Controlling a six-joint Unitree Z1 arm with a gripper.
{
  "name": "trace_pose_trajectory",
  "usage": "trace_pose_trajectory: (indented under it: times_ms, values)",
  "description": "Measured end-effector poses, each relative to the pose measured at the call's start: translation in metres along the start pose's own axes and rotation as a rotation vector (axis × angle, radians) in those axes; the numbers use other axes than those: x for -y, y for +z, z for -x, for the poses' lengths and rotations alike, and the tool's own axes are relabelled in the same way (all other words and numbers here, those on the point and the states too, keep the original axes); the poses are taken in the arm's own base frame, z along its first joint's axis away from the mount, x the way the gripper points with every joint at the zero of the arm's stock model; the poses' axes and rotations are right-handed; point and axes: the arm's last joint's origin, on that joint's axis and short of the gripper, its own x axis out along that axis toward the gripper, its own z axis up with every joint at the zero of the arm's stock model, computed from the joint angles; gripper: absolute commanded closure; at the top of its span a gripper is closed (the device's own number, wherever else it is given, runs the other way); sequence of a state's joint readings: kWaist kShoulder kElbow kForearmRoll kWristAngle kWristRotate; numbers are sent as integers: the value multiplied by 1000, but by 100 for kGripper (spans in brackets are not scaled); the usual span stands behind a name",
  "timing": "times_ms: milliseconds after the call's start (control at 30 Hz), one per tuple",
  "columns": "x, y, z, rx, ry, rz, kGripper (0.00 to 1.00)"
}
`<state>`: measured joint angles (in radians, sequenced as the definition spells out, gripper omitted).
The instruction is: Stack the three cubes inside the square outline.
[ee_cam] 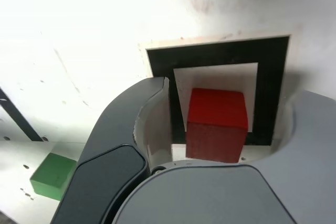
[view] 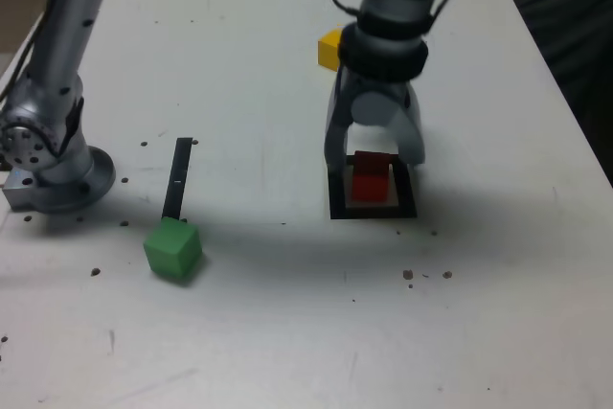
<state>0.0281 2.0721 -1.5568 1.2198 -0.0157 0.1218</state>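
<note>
The red cube (view: 371,182) (ee_cam: 216,121) sits on the table inside the square outline (view: 374,210) (ee_cam: 220,53), over its white centre and partly on one side of the black border. My gripper (view: 375,162) (ee_cam: 231,90) is lowered over it, open. Its two dark fingers (ee_cam: 152,98) stand on either side of the cube with a gap on each side. The yellow cube (view: 330,48) lies behind the gripper, partly hidden by the arm. Alone toward the exterior view's left front stands the green cube (view: 173,248) (ee_cam: 52,176).
A thin black strip (view: 178,177) (ee_cam: 16,116) lies flat just behind the green cube. The arm's metal base (view: 48,155) stands at the exterior view's left edge. The white table ends close on the exterior view's right.
</note>
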Motion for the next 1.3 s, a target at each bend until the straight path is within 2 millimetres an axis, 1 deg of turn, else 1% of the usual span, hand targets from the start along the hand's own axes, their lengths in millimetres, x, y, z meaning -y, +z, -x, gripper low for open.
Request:
trace_pose_trajectory:
  times_ms: [200, 333, 567, 767, 867, 967, 1100, 1300]
  values:
    - [-25, -16, 9, 6, 36, 70, 0]
    - [-50, -25, 15, 18, 61, 133, 0]
    - [-98, -38, 28, 61, 86, 268, 1]
    - [-132, -51, 46, 89, 94, 367, 1]
    - [-146, -57, 51, 73, 83, 423, 1]
    - [-157, -62, 51, 43, 61, 492, 1]
    - [-161, -66, 52, 21, 39, 570, 1]
    - [-174, -61, 48, -5, 3, 661, 1]
